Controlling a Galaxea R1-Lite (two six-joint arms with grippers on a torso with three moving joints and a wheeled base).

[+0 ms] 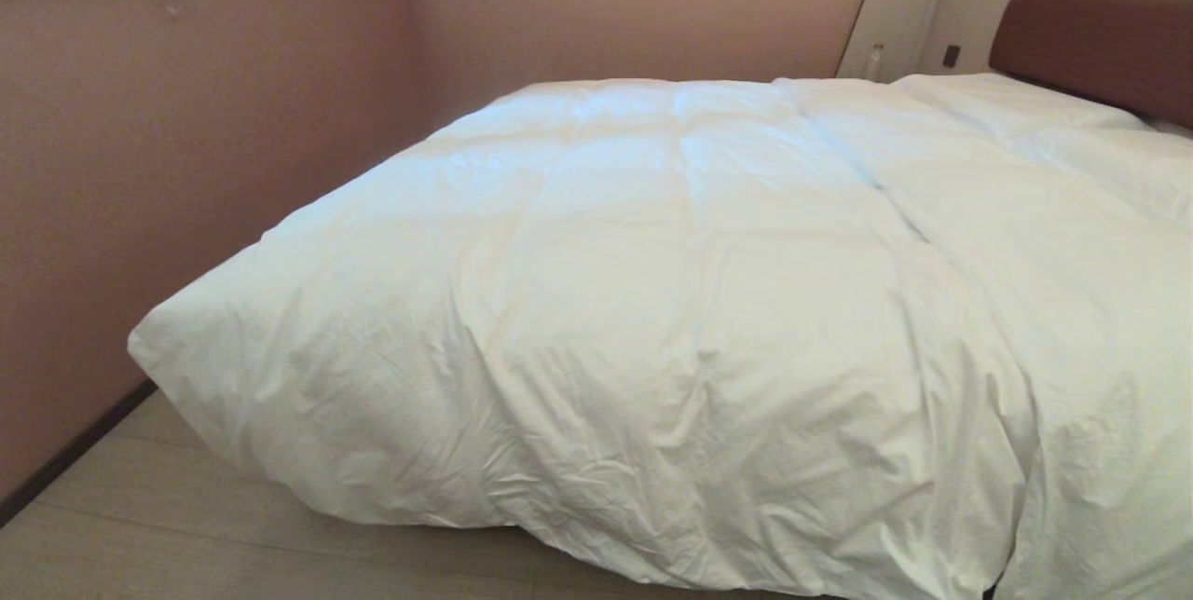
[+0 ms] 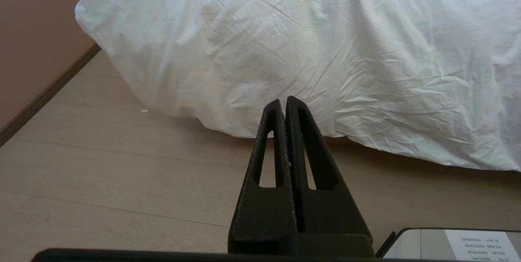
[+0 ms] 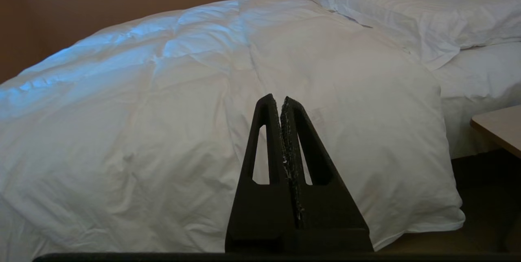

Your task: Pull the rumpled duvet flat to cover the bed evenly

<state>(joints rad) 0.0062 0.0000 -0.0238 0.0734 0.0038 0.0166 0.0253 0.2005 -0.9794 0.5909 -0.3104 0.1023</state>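
While the duvet [image 1: 652,302] lies spread over the bed [image 1: 1100,41], its near edge hangs over the long side toward the floor [image 1: 140,535] at 6 o'clock in the head view, and a long fold runs toward 1 o'clock, where the pillows [image 1: 1007,102] lie. The left gripper [image 2: 284,101] has its fingers pressed together above the floor, apart from the duvet. The right gripper [image 3: 276,99] is also pressed together, holding nothing, before the duvet.
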